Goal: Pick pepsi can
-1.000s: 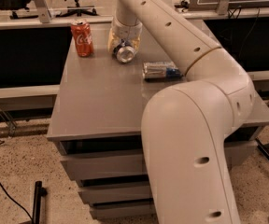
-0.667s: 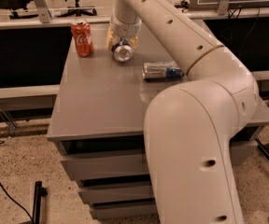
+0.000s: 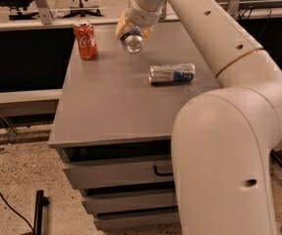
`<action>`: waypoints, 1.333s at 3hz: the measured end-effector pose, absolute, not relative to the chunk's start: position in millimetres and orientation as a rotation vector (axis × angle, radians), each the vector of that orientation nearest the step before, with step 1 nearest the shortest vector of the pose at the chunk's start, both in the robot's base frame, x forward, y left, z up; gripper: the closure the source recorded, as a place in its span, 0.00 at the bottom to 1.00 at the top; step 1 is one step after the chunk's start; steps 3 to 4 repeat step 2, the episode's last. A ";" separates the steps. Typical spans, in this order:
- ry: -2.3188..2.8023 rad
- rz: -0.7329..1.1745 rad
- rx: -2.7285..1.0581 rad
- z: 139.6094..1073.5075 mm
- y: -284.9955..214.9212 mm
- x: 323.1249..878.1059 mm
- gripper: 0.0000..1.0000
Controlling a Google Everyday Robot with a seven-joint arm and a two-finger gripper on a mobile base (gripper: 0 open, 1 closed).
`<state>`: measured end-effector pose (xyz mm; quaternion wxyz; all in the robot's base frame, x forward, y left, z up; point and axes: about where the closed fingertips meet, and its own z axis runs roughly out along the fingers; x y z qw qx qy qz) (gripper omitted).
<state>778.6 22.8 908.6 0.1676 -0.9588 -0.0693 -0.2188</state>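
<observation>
My gripper (image 3: 132,33) hangs from the arm at the back of the grey table (image 3: 106,106), its yellowish fingers closed around the pepsi can (image 3: 132,41). The can is tilted with its silver end toward the camera and is held a little above the tabletop. Its blue side is mostly hidden by the fingers.
A red Coca-Cola can (image 3: 85,39) stands upright at the table's back left. A slim silver can with a blue patch (image 3: 172,73) lies on its side right of centre. My arm's large elbow (image 3: 224,155) fills the lower right. Drawers (image 3: 121,175) sit under the tabletop.
The gripper with the pepsi can in it has risen from the tabletop. The elbow has shifted slightly. The other two cans have not moved.
</observation>
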 end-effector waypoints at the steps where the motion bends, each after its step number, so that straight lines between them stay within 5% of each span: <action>1: -0.193 -0.623 -2.709 913.2 22.3 777.5 0.57; 4: -0.195 -0.618 -2.710 909.6 24.5 778.4 0.62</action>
